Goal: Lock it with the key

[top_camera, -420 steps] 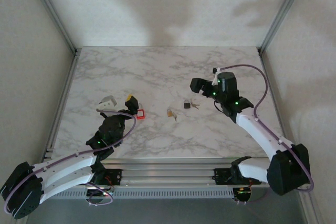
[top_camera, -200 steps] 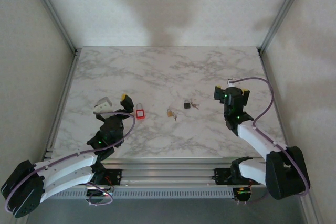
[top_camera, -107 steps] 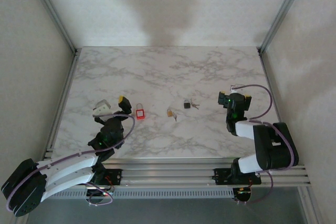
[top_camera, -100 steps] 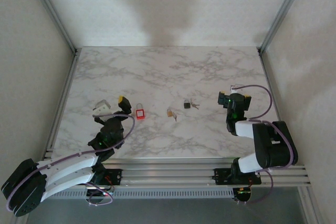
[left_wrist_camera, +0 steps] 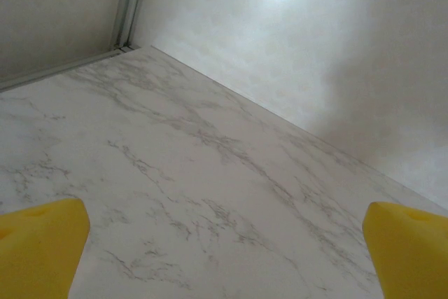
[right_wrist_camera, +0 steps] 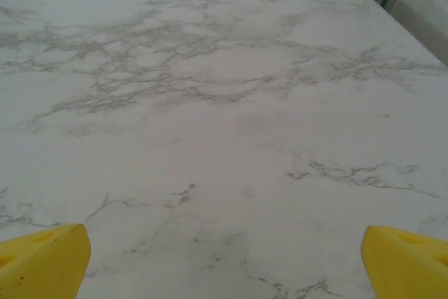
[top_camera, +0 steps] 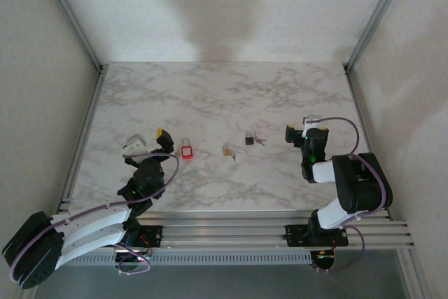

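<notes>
Now both arms stand back and nothing is gripped

You see that the right gripper [top_camera: 305, 131] is no longer beside the black lock [top_camera: 249, 138]. Two seconds ago it hung close to it; now it is folded back near the right edge of the table [top_camera: 210, 89], jaws wide apart and empty. The left gripper [top_camera: 150, 139] has also drawn back a little from the red lock [top_camera: 187, 150], and it is spread and empty too. In the right wrist view, bare marble lies between the yellow pads [right_wrist_camera: 42, 257].

The keys [top_camera: 260, 141] lie just beside the black lock, on its right. Whether one sits in a keyhole is too small to tell. I judge that no lock is being worked now, and that you are drawing the arms back to rest.
</notes>
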Tool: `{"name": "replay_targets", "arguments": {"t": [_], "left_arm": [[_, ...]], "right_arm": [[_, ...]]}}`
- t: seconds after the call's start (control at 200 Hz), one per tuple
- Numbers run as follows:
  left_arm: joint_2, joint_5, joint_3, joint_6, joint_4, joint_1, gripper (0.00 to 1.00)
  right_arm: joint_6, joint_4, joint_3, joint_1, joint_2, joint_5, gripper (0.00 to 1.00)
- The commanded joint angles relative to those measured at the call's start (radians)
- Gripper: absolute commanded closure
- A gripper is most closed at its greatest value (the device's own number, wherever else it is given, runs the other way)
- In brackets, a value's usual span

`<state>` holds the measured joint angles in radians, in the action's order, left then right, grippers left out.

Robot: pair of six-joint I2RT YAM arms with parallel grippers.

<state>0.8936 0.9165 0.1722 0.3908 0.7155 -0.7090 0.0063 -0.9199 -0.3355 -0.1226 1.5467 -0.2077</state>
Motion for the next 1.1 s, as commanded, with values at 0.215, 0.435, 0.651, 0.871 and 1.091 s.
{"name": "replay_targets", "arguments": {"t": [0.215, 0.435, 0.651, 0.871, 1.091], "left_arm": [[0.077, -0.046, -0.039, -0.055, 0.134, 0.058, 0.00], [-0.018, -0.019, -0.022, -0.038, 0.082, 0.079, 0.00], [0.005, -0.094, 0.081, -0.034, -0.076, 0.232, 0.00], [0.144, -0.316, 0.116, -0.104, -0.027, 0.408, 0.00], [0.216, -0.490, 0.144, -0.217, -0.002, 0.581, 0.01]], "right_arm": [[-0.034, -0.051, 0.010, 0.008, -0.004, 0.086, 0.01], [-0.046, -0.117, 0.044, 0.009, -0.005, 0.117, 0.01], [-0.003, 0.056, -0.047, 0.050, -0.002, 0.137, 0.01], [0.015, 0.062, -0.051, 0.051, -0.001, 0.105, 0.01], [0.018, 0.065, -0.054, 0.052, -0.002, 0.097, 0.01]]}}
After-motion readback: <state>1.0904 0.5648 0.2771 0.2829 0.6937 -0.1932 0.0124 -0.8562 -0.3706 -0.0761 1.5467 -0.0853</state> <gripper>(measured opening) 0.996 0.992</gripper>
